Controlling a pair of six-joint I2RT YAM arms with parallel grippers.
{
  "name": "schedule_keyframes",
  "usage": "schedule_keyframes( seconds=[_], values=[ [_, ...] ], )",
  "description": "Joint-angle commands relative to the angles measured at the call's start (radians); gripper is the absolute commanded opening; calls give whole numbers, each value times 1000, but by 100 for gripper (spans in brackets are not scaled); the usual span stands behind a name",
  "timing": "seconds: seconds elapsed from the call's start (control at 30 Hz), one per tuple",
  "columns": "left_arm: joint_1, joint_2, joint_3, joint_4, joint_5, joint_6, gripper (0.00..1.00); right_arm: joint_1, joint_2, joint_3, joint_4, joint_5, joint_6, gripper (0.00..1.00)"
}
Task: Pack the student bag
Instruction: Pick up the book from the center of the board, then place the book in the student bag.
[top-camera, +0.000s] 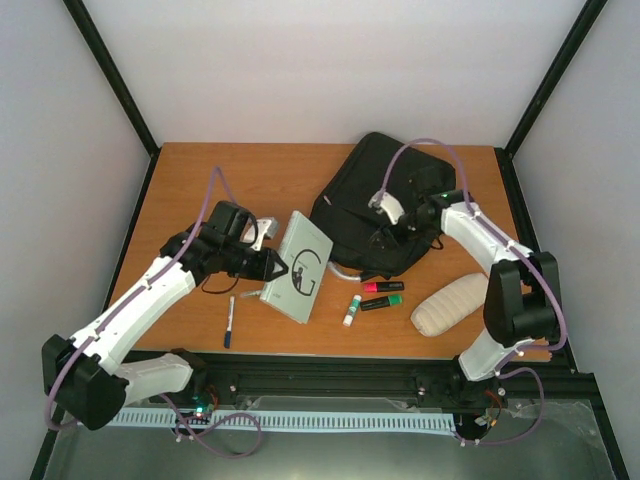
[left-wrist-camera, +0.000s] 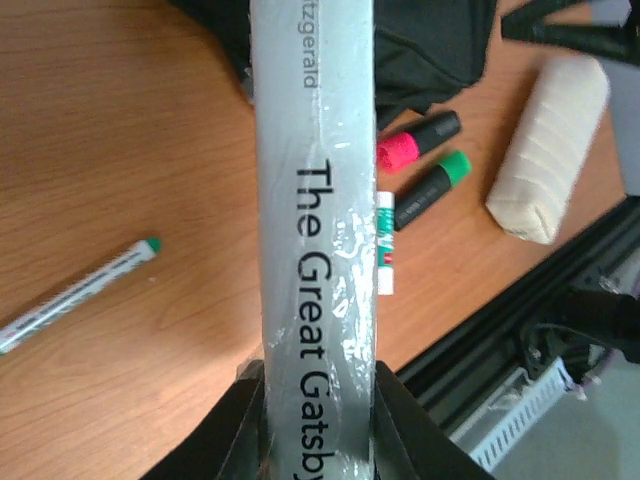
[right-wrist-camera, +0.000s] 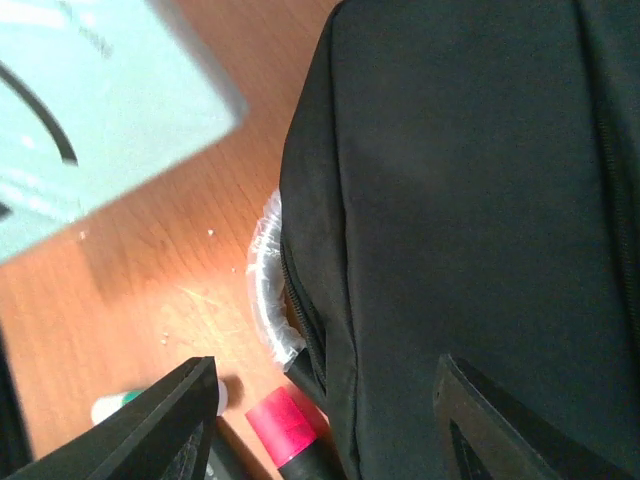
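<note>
Bench (top-camera: 250, 170) of orange-brown wood carries one student bag (top-camera: 375, 200), black and soft. It lies at the far right-centre, flat, with its near edge just beside the small items. One pale loop (right-wrist-camera: 262, 285) pokes out at that near edge.

One grey-green book (top-camera: 300, 268), titled "The Great Gatsby" on its spine, sits just left of the bag. The left claw (top-camera: 271, 265) is clamped across the book's spine end, one finger on each cover. The book appears tilted, with its cover facing up and to the right. Whether its lower edge touches the bench I cannot tell.

The right claw (top-camera: 398, 237) hovers over the near part of the bag. In its wrist view its two fingers (right-wrist-camera: 170, 425) stand wide apart with the pink highlighter, bare wood and black fabric between them, gripping nothing.

Two highlighters lie side by side near the bag's near edge. One is a pink highlighter (top-camera: 382, 287) and one is a green highlighter (top-camera: 382, 302), both with black bodies. One small white tube (top-camera: 351, 311) with green markings lies just left of them. One beige ribbed pouch (top-camera: 450, 305) rests to their right, near the right arm's base. One white pen (top-camera: 229, 320) with a green cap lies alone on the left, well apart from the rest, in front of the book.
</note>
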Motion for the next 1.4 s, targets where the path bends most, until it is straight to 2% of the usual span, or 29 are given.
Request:
schedule_keyframes(
  seconds=[0.0,0.23,0.43,0.6,0.67,0.73,0.87,0.9,1.13,1.37],
  values=[
    [17,-36,22,35,-90,-49,1,102,1,-34,100,210,-2,61],
    [23,-81,28,10,-194,-59,1,273,72,-21,166,499,-7,65],
    [26,-100,11,15,-217,-64,1,343,174,23,165,612,12,66],
    [26,-112,-10,33,-192,-66,1,353,196,45,185,699,36,56],
    [27,-117,-22,50,-178,-70,1,352,195,51,190,728,35,49],
    [28,-117,-34,71,-167,-76,1,352,203,64,185,750,30,39],
    [27,-119,-61,129,-112,-87,1,352,200,85,177,779,15,10],
    [27,-122,-69,151,-89,-91,1,350,190,93,175,786,11,5],
    [27,-143,-163,427,123,-201,1,328,71,179,184,841,-38,3],
    [27,-38,-241,760,242,-341,1,311,-9,243,194,842,-96,3]
  ],
)
